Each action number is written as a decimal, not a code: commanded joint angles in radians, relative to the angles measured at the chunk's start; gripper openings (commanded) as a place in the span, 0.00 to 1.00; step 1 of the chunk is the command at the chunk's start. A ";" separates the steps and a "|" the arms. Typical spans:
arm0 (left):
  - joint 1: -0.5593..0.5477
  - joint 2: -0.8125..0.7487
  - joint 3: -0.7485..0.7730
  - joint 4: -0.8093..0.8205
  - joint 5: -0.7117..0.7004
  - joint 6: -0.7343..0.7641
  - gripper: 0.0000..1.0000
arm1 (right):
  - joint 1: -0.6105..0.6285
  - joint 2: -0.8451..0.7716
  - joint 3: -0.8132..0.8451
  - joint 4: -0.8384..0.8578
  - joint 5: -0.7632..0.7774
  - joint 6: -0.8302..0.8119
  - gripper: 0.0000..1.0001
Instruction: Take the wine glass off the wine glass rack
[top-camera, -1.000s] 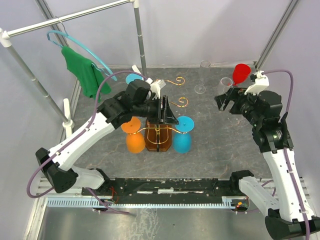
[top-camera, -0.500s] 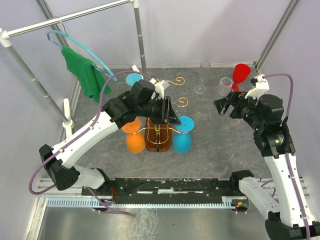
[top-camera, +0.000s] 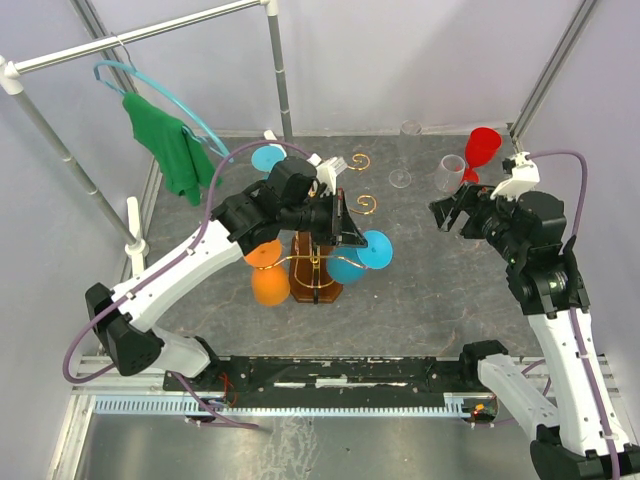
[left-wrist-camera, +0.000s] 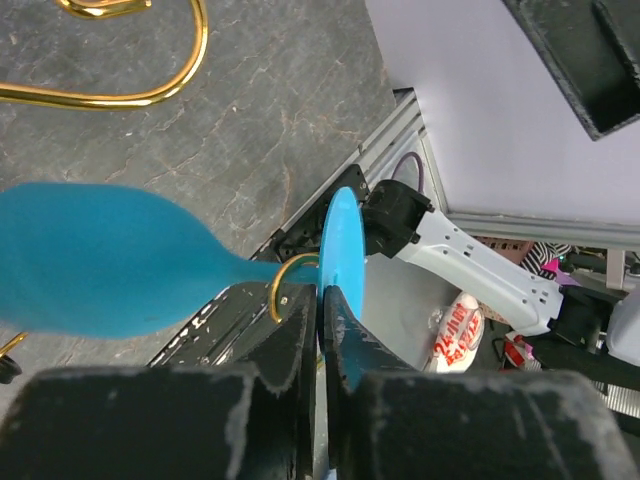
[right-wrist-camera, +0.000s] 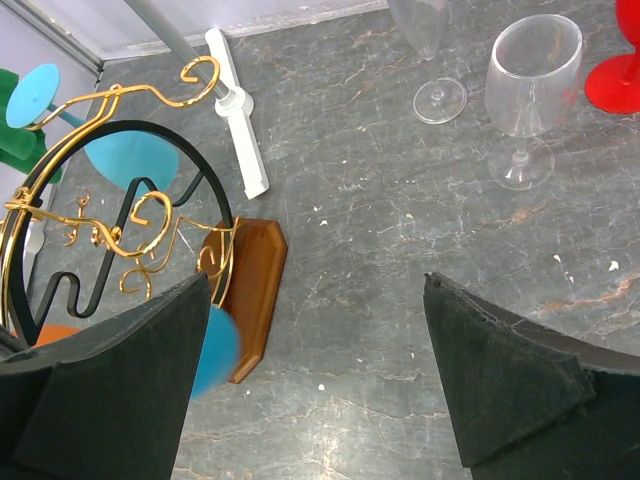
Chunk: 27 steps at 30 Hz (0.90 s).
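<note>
left end effector (left-wrist-camera: 320, 302) clamps disc-footed blue wine glass (left-wrist-camera: 110, 262).

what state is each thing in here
left gripper, shut on the blue glass's foot
blue wine glass, tilted, gold hook around its stem
wine glass rack, upright
orange wine glass, hanging upside down on the rack
right gripper, open, empty
clear wine glass, standing upright
red wine glass, standing upright
</note>
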 joint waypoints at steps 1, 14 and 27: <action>-0.006 -0.022 0.028 0.017 0.001 -0.009 0.05 | 0.004 -0.019 -0.010 0.032 0.016 0.001 0.95; -0.004 -0.053 -0.051 0.100 0.095 -0.084 0.03 | 0.004 -0.038 -0.015 0.008 0.074 -0.001 0.95; 0.005 -0.135 -0.021 -0.030 0.042 -0.055 0.03 | 0.005 -0.046 -0.030 0.005 0.100 0.031 0.95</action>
